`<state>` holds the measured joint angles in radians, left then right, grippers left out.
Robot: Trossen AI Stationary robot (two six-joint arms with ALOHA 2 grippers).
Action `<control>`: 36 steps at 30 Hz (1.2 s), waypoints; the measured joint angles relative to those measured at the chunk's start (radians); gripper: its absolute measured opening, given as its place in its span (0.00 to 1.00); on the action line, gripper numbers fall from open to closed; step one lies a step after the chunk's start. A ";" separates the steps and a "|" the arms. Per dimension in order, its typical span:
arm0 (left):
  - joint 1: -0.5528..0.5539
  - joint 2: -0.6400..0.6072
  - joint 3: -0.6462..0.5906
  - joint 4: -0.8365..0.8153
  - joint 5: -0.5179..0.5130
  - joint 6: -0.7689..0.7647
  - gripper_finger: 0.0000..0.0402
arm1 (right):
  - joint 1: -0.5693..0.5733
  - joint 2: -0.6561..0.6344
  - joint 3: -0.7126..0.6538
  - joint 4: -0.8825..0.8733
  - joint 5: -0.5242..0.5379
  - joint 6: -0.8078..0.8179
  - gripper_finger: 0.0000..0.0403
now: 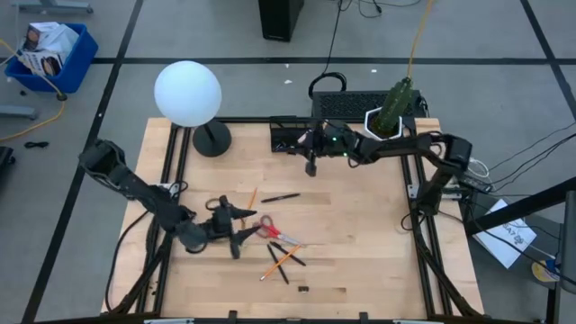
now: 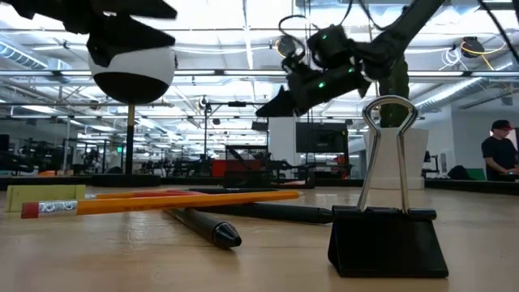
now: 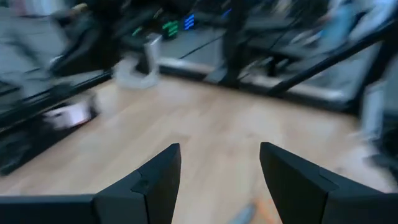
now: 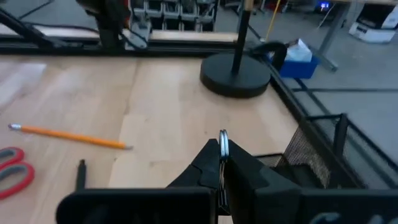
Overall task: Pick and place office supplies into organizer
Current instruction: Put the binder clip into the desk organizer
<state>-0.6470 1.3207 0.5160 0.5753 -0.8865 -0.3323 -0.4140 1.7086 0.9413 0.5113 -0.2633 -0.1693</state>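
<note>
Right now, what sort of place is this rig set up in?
Probably an open lab or workshop floor: a wooden table on a dark frame, grey taped flooring, rows of ceiling strip lights, more benches behind, and a person at one.

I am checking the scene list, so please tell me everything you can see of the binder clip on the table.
The binder clip stands upright on the wooden table, close to the low camera. Its black folded body looks like painted metal and rests flat on the wood. Two silvery wire handles rise together into a loop above it. Nothing grips or touches it; pens and pencils lie apart beside it.
</note>
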 joint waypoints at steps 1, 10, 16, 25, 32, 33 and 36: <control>0.003 -0.012 -0.032 0.096 0.032 0.039 0.57 | -0.002 0.021 0.010 -0.001 0.000 0.001 0.01; 0.008 -0.028 -0.132 0.370 0.119 0.137 0.57 | -0.031 0.215 0.178 0.004 0.140 0.136 0.01; 0.003 -0.025 -0.132 0.362 0.126 0.120 0.57 | -0.070 0.275 0.230 -0.015 0.197 0.229 0.01; 0.003 -0.025 -0.132 0.361 0.130 0.116 0.57 | -0.103 0.275 0.228 -0.060 0.213 0.274 0.01; 0.004 -0.025 -0.132 0.361 0.130 0.112 0.57 | -0.099 0.275 0.228 -0.060 0.210 0.243 0.04; 0.004 -0.025 -0.132 0.361 0.129 0.112 0.57 | -0.098 0.275 0.228 -0.060 0.211 0.236 0.05; 0.004 -0.025 -0.132 0.361 0.129 0.112 0.57 | -0.096 0.275 0.228 -0.060 0.210 0.236 0.09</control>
<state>-0.6434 1.2961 0.3840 0.9363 -0.7575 -0.2204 -0.5102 1.9831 1.1690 0.4515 -0.0532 0.0669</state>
